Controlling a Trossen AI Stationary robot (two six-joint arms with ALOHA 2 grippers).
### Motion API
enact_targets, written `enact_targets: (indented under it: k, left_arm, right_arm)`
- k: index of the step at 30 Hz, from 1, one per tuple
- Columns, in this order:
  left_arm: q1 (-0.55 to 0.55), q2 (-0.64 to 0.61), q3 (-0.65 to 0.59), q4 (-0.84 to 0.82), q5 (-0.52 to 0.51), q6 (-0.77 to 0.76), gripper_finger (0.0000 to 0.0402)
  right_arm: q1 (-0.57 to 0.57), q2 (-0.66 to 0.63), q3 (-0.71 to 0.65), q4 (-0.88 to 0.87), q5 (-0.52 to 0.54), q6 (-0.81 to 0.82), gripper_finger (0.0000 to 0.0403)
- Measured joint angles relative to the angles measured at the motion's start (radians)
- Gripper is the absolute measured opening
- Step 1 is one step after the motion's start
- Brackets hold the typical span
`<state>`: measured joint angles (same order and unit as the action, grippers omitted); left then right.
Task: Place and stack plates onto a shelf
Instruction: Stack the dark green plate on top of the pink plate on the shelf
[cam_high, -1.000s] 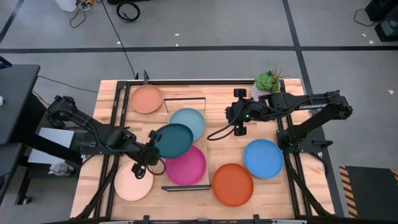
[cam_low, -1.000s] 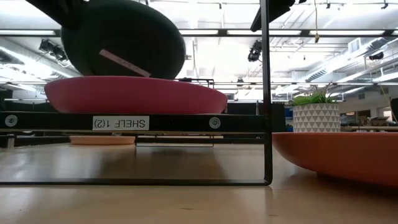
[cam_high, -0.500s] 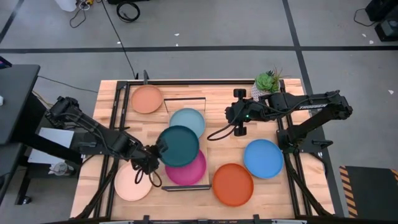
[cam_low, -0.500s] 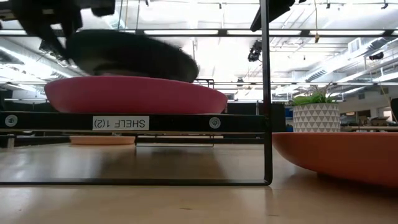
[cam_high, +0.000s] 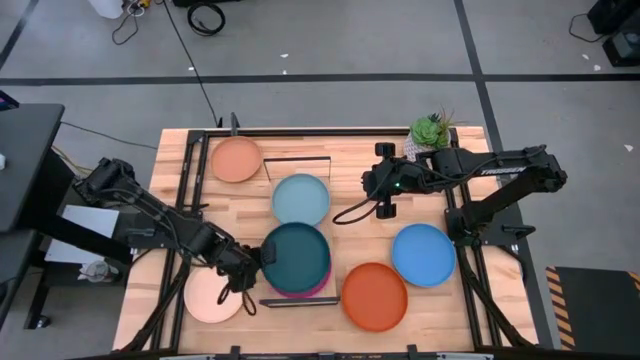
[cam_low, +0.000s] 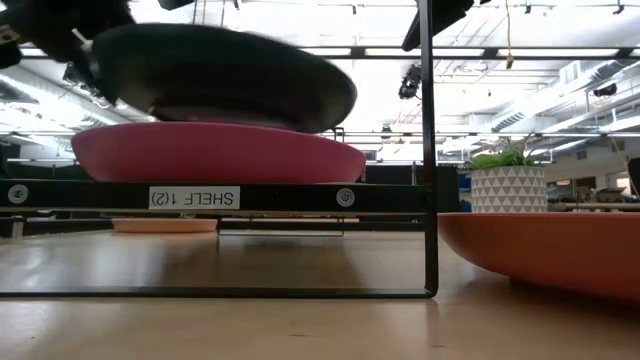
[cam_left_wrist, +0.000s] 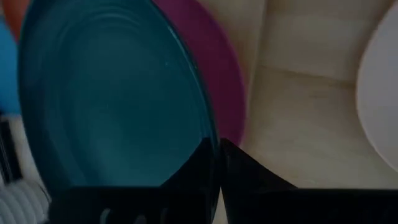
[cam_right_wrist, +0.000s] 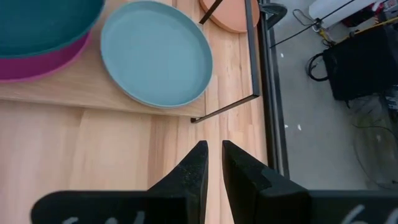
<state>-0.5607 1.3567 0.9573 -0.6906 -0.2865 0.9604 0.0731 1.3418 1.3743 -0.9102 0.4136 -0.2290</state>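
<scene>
Dark teal plate (cam_high: 296, 259) is gripped at its rim by the left gripper (cam_high: 253, 261), clenched on its edge, and is held just above the magenta plate (cam_high: 318, 286) on the shelf (cam_high: 272, 301). The right gripper (cam_high: 381, 185), fingers nearly closed on nothing, is poised above the desk (cam_high: 350, 160) beside the light blue plate (cam_high: 301, 198).

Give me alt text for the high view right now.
From above, the left gripper holds the dark teal plate by its rim over the magenta plate on the shelf, beside the light blue plate. The right gripper waits near the potted plant.
</scene>
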Motion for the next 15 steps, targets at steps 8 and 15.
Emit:
enact_targets:
  k: [8,15]
  left_arm:
    - [0.002,0.105,0.0,0.043,-0.005,-0.01,0.0016]
    - [0.01,0.13,0.0,0.06,0.065,-0.136,0.0033]
  right_arm:
    - [0.006,0.0,0.0,-0.001,-0.023,0.053,0.0052]
    - [0.016,0.0,0.0,-0.001,-0.024,0.043,0.0052]
